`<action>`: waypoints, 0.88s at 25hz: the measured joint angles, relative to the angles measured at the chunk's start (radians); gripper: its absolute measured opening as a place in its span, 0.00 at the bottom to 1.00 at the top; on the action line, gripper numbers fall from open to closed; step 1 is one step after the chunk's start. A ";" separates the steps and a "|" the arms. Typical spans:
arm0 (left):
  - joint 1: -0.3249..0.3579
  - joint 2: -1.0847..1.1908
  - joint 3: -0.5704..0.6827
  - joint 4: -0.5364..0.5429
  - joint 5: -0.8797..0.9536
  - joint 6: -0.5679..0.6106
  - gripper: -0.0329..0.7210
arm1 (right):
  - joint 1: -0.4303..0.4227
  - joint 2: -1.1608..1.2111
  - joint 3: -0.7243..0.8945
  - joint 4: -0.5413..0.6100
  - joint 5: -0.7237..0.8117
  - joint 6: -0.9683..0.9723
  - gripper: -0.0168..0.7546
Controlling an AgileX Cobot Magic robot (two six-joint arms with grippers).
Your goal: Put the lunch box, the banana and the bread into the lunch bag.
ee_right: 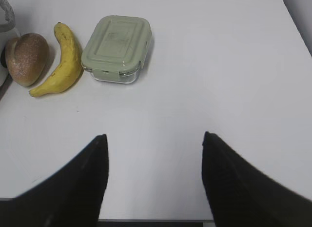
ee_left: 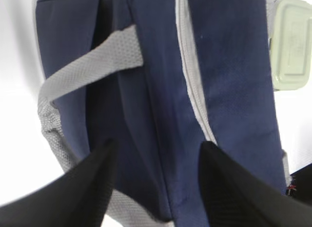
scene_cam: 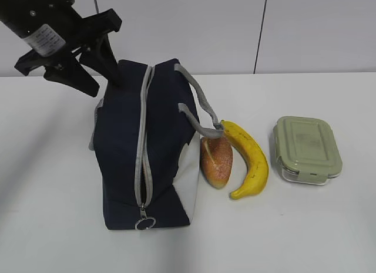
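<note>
white table, pale panelled wall

Lunch bag unzipped on table; bread, banana, lunch box beside it; left end effector open at bag's far end.

My left gripper hangs with its two dark fingers spread and nothing between them, while my right gripper hovers, jaws apart and empty.

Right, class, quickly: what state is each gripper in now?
Left gripper: open, over the bag, holding nothing.
Right gripper: open, empty.
</note>
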 joint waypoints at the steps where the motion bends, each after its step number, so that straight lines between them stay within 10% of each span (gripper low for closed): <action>1: 0.000 0.000 0.000 -0.002 -0.006 0.000 0.56 | 0.000 0.000 0.000 0.000 0.000 0.000 0.61; 13: 0.000 0.069 -0.001 -0.036 -0.031 0.000 0.58 | 0.000 0.000 0.000 0.000 0.000 0.000 0.61; 22: 0.000 0.071 -0.001 -0.037 -0.040 0.022 0.05 | 0.000 0.000 0.000 0.000 0.000 0.000 0.61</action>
